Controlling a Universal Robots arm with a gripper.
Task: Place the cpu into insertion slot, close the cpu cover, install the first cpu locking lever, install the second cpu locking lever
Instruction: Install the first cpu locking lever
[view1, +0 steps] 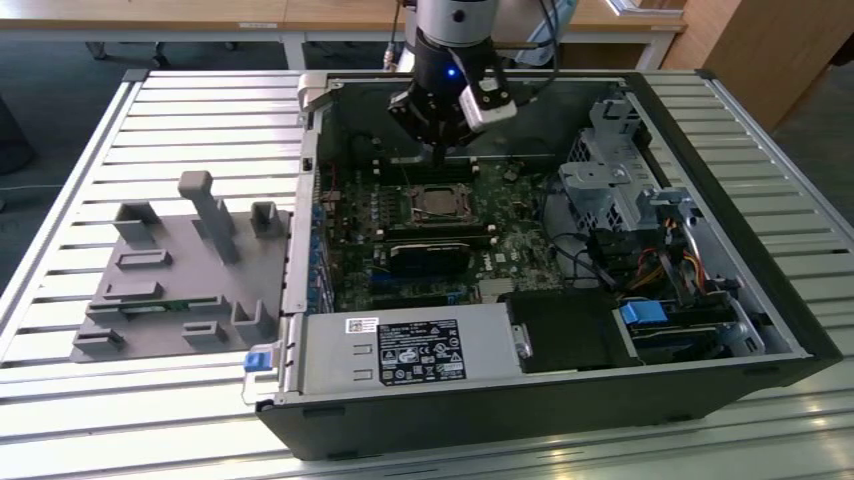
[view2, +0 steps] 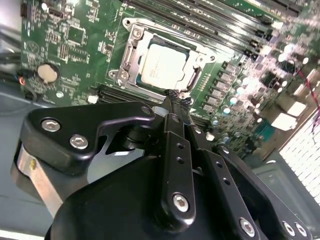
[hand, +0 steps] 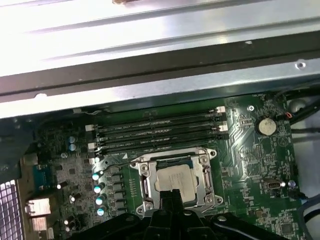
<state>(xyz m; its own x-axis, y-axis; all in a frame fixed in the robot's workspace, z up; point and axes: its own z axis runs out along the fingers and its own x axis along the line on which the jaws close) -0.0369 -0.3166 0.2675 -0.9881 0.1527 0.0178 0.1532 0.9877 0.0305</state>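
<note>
Silvery-grey cpu, green circuit board

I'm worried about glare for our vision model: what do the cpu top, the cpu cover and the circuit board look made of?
The cpu top looks like silvery-grey metal, matte with a dull sheen. The cpu cover seems bright sheet metal, glinting along its edges. The circuit board looks like green coated laminate, slightly glossy; the core is not visible.

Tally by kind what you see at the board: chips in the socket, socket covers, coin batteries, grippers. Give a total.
cpu: 1
cpu cover: 1
coin battery: 1
gripper: 1
Total: 4
</note>
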